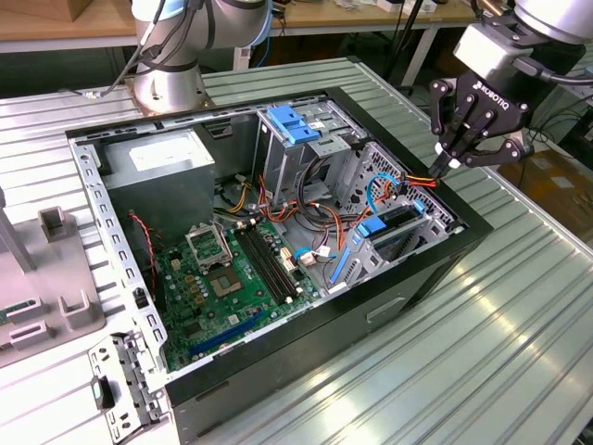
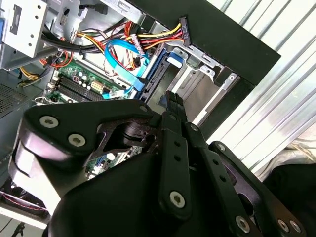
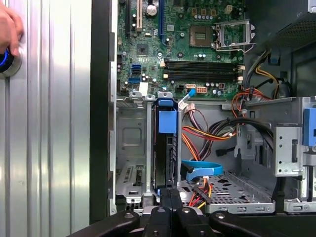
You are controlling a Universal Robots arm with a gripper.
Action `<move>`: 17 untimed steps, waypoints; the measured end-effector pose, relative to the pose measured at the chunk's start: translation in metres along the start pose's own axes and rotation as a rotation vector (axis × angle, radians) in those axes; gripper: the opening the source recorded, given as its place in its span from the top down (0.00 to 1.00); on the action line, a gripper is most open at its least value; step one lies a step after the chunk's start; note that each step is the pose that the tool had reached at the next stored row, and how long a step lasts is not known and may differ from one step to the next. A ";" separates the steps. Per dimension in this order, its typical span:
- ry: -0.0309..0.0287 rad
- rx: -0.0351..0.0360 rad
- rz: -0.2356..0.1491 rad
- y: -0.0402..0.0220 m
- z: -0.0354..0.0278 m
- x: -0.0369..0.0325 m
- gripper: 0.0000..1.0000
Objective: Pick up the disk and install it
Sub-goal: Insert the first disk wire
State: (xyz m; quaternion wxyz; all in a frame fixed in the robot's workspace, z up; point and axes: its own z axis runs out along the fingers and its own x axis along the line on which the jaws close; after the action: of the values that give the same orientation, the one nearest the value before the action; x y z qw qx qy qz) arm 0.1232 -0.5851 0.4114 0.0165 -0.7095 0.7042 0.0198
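One disk [image 1: 400,230] stood on edge in the drive cage at a corner of the one open computer case [image 1: 398,301], which lay on the ribbed metal table [image 1: 505,352]; one pair of jaws hung above that corner, pressed together, gripping nothing, clear of the disk; the exterior view alone showed one light-blue clip [image 1: 292,125] atop the upper cage; the first wrist view added one hand [image 3: 9,27] on a blue-lit button [image 3: 4,61] beside the case, and the disk's blue tab [image 3: 167,121]; the second wrist view showed one blue ribbon cable [image 2: 121,54] near the cage.
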 end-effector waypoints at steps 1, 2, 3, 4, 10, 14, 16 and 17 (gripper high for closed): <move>0.0001 -0.0003 -0.005 0.0000 -0.0001 0.0000 0.89; 0.0001 -0.0006 -0.011 0.0000 0.0000 0.0000 0.89; 0.0001 -0.0010 -0.019 0.0000 0.0000 0.0000 0.89; 0.0001 -0.0015 -0.028 0.0000 0.0000 0.0000 0.89; 0.0005 -0.0038 -0.074 0.0000 -0.0001 0.0000 0.89; 0.0005 -0.0052 -0.102 0.0000 -0.0001 0.0000 0.89; 0.0005 -0.0059 -0.115 0.0000 0.0000 0.0000 0.89; 0.0006 -0.0065 -0.126 0.0000 0.0000 0.0000 0.89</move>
State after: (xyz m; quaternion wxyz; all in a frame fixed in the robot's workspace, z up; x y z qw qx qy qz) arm 0.1232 -0.5851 0.4115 0.0152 -0.7525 0.6581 0.0208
